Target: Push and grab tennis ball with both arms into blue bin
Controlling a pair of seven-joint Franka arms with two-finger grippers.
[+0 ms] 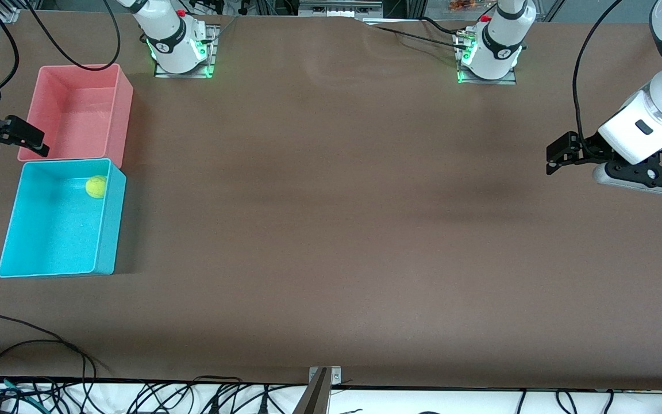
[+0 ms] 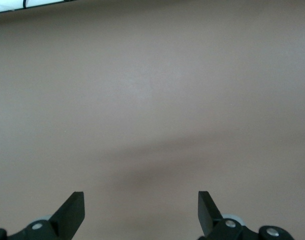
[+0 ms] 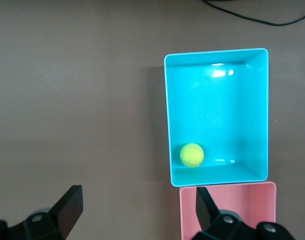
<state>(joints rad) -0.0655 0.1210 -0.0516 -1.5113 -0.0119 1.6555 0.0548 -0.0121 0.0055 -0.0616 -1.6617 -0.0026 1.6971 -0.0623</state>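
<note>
I see ball [image 1: 96, 186] resting in blue bin [image 1: 15, 230], corner nearest pink bin [image 1: 81, 72]. Left gripper [image 1: 561, 156] and right gripper [image 1: 12, 138] both wide open, empty, raised. Task looks done; I'd park arms.

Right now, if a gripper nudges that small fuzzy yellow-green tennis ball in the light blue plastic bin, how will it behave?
The small fuzzy yellow-green tennis ball is round, so it will probably roll at a light touch. It lies in a corner of the light blue plastic bin, whose upright walls should stop it. Its felt likely grips well.
</note>
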